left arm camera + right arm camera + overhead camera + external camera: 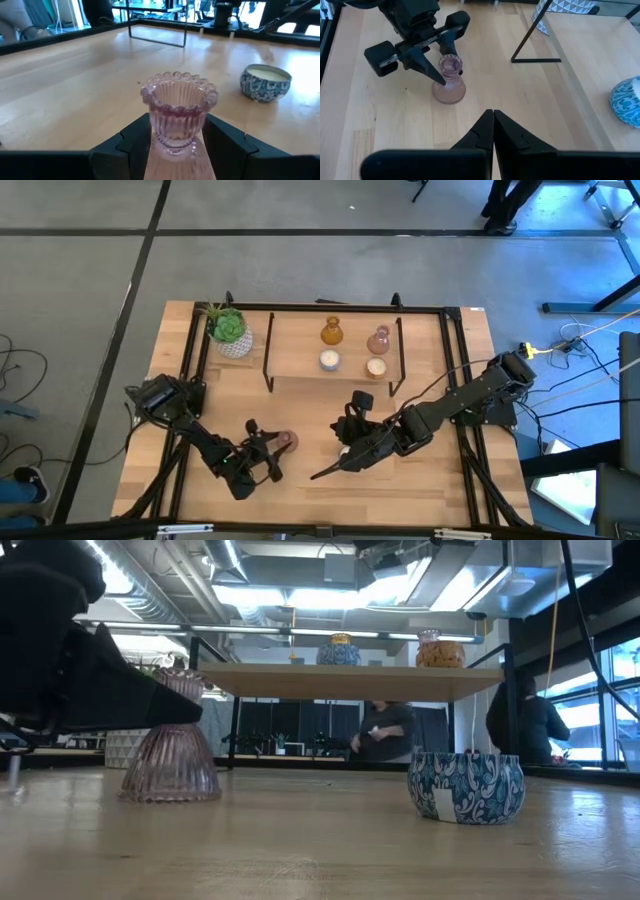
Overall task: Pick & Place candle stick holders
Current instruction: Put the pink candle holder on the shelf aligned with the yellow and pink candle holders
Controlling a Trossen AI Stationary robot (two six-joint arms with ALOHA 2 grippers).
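Right in front of your left wrist camera stands the pink glass holder [178,112], upright on the wooden table [75,85], its scalloped rim up and its narrow neck between the left gripper's [176,137] two dark fingers [131,139]. The fingers sit on either side of the neck, pinching it while the base rests on the table. Take this pink holder as your landmark.

Just beside it, toward the right arm, a blue-and-white patterned candle tin [265,83] sits on the table with cream wax inside. Near it, your right gripper [493,131] hangs above the bare wood with its fingers pressed together, holding nothing.

Farther back from the pink holder, a raised wooden shelf [335,350] on thin black bars [269,352] carries an amber holder [332,332], a second pink holder [379,340] and two round candles [328,360]. Off the shelf's left end is a green plant in a white pot [229,330].
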